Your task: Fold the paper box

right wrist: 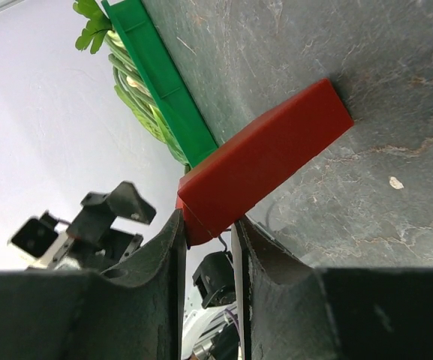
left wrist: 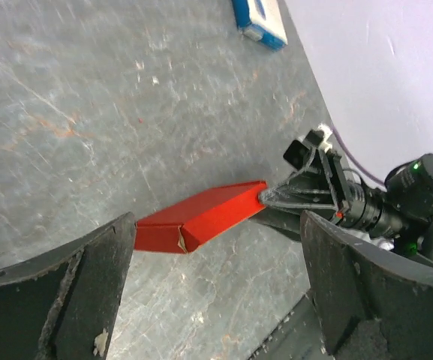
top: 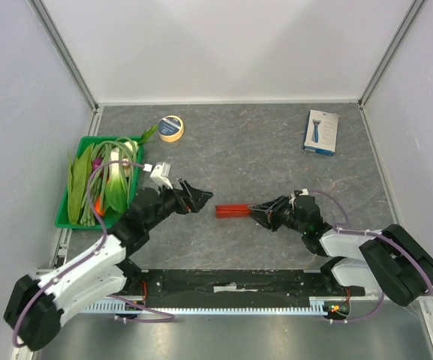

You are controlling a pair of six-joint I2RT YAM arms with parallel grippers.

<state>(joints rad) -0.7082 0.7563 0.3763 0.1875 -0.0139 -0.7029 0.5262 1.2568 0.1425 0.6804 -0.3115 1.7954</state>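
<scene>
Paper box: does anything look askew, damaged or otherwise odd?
One thing: in the left wrist view, the near end corner of the paper box shows a small pale nick, maybe a scuff or an untucked flap. Otherwise it looks square, its far end pinched in the right pincer, the left pincer open.

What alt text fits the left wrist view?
A flat red paper box is held above the grey table, its far end pinched by the right gripper. The left gripper is open, its fingers framing the view's lower corners.
</scene>
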